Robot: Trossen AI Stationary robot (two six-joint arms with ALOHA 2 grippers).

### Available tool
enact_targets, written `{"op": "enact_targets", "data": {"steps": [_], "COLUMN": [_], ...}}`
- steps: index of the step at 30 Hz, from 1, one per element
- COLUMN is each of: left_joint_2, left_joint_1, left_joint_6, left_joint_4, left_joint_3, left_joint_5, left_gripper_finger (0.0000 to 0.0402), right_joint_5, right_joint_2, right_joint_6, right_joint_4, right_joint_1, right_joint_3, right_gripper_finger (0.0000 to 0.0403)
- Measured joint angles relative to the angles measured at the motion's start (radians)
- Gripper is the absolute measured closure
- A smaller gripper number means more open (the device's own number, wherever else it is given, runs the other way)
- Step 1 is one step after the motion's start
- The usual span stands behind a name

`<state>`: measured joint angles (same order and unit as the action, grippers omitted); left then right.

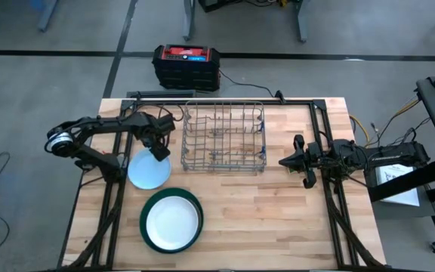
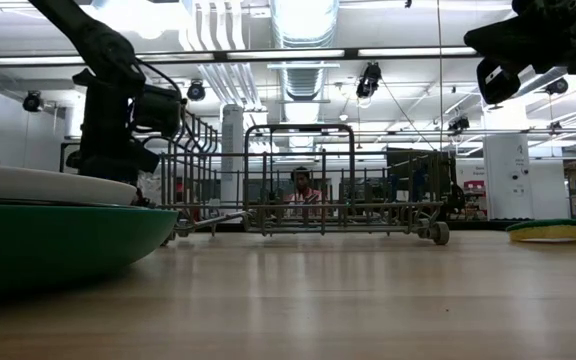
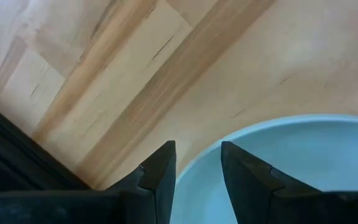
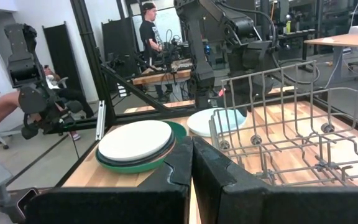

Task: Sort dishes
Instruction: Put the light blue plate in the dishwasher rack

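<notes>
A pale blue plate lies flat on the table, left of the grey wire rack. My left gripper points down over its far right rim. It is open, with one finger over the plate and one over the bare wood outside. A white plate rests inside a larger dark green plate near the front edge. My right gripper waits shut and level, right of the rack.
A red and black box stands on the floor beyond the far edge. Bare wood stretches right of the green plate. A flat yellow and green thing lies at the right in the low view. People are in the room behind.
</notes>
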<state>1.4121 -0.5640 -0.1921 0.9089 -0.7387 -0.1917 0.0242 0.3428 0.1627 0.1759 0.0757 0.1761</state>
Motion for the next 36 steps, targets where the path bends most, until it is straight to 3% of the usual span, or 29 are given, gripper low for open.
{"op": "enact_targets", "data": {"steps": [8, 23, 31, 36], "left_joint_2": [0.024, 0.119, 0.107, 0.105], "left_joint_1": [-0.013, -0.013, -0.013, -0.011], "left_joint_6": [-0.001, 0.011, 0.01, -0.001], "left_joint_4": [-0.002, -0.009, 0.0, 0.003], "left_joint_3": [0.008, 0.005, 0.006, 0.006], "left_joint_5": [0.101, 0.101, 0.103, 0.103], "left_gripper_finger": [0.0284, 0.0289, 0.0387, 0.0392], "right_joint_5": [0.0, 0.0, 0.0, 0.0], "right_joint_2": [0.0, 0.0, 0.0, 0.0], "right_joint_6": [0.0, 0.0, 0.0, -0.001], "right_joint_4": [0.0, 0.0, 0.0, 0.0], "right_joint_1": [0.0, 0.0, 0.0, 0.0], "right_joint_3": [0.0, 0.0, 0.0, 0.0], "right_gripper_finger": [0.0403, 0.0403, 0.0403, 0.0403]}}
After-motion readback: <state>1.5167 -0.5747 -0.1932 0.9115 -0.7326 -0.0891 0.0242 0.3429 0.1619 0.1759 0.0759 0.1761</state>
